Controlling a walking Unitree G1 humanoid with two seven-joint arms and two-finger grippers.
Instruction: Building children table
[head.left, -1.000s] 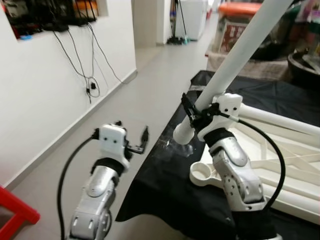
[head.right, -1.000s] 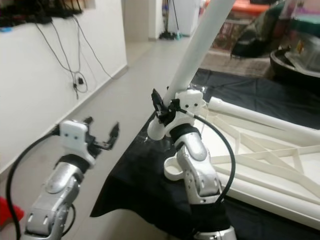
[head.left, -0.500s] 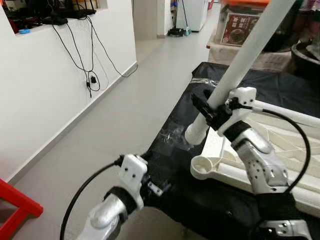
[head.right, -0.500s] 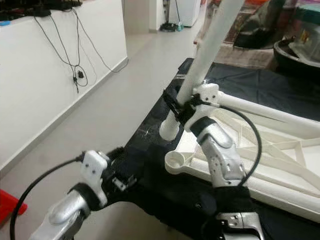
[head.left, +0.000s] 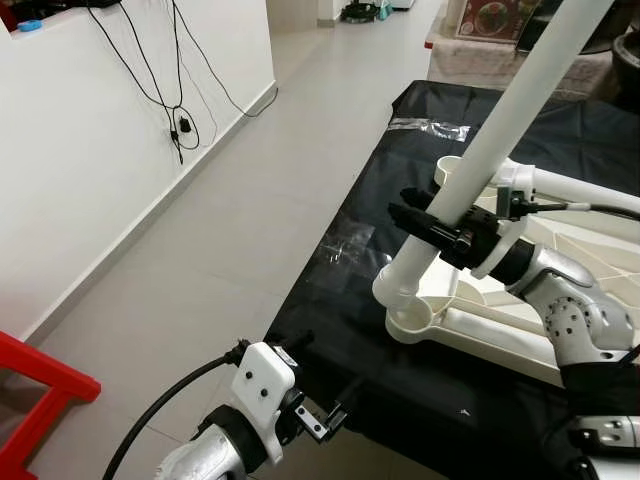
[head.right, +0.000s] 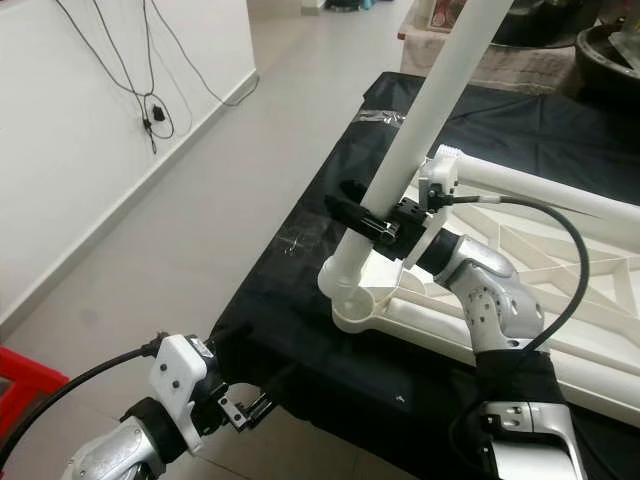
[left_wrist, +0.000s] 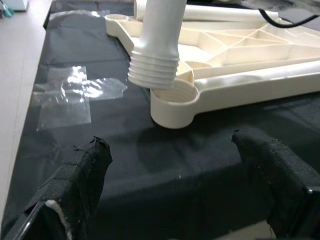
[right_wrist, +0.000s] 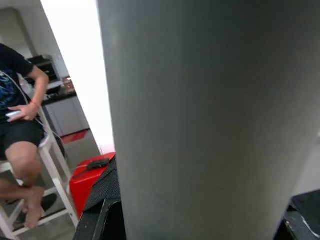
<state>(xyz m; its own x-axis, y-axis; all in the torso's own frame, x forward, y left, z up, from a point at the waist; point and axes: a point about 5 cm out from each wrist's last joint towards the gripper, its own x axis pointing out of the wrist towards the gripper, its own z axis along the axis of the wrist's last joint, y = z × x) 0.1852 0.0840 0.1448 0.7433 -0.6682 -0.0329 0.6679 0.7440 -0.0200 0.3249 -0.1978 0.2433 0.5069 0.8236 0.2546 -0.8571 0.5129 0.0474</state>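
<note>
The view has tipped further down than half a second ago, so more of the floor and the near bench edge shows. Allowing for that, the white table leg (head.left: 505, 135) has come down: its lower end, which earlier hung clear above the frame's corner, now sits just over the round corner socket (left_wrist: 172, 102), almost touching its rim. The left hand (head.right: 240, 405) has stayed low at the lower left of the frame, by the near edge of the bench (head.left: 350, 330), which is draped in black cloth.

The right hand (head.left: 440, 228), right of centre, is clamped around the leg a little above its lower end, black fingers (head.left: 415, 218) on either side of the tube. The left hand is open, its two fingers spread wide with nothing between them, pointing at the socket.

The leg is a long, plain white tube, tilted so that its top runs off the upper right of the frame. Its lower end narrows to a ribbed, threaded collar. The white table frame (head.right: 520, 270) lies flat on the cloth, with diagonal ribs, a long rail and open round sockets at its corners. A patch of clear tape (left_wrist: 75, 95) sticks to the cloth beside the near socket.

A person (right_wrist: 20, 125) sits on a white chair in the right wrist view.
</note>
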